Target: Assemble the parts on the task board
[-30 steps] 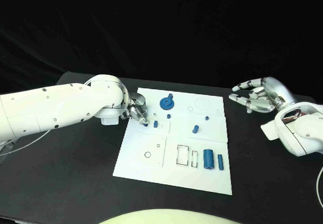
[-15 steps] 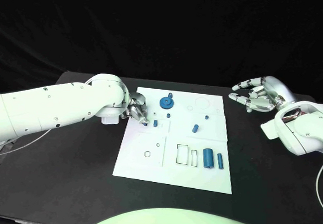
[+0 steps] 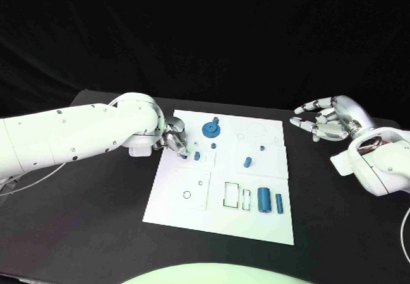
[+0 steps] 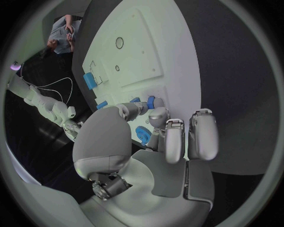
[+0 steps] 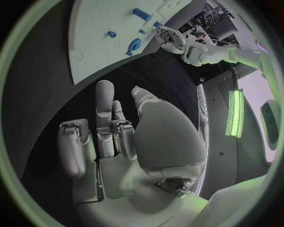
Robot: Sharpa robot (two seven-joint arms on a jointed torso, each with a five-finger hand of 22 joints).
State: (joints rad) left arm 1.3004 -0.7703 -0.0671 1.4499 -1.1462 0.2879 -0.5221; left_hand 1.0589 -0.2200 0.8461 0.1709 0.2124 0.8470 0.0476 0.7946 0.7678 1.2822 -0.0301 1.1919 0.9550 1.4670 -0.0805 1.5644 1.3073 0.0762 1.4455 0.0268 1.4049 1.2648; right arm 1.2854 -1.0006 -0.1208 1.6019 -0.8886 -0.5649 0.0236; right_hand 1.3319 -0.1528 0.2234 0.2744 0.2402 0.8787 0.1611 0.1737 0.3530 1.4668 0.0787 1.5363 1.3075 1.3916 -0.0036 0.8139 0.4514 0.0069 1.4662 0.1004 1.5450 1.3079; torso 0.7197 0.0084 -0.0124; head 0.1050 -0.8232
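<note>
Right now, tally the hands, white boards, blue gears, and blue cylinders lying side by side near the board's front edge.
Hands: 2, left hand, right hand
Task board: 1
Gear: 1
Cylinders: 2, thick cylinder, thin cylinder
Total: 6

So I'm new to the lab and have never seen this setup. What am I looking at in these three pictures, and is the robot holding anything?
It is a two-armed robot at a black table, seen from three cameras. One sits on its head and looks down; the two round pictures come from cameras at each wrist, behind that arm's own robot hand.

The white plate is the task board, with small blue parts on it: a round gear-like part at the far end and two blue cylinders at the near end.

The left robot hand is down at the board's left edge, fingertips by a small blue peg; whether it grips it is unclear. The right robot hand hovers beside the board, holding nothing.
</note>
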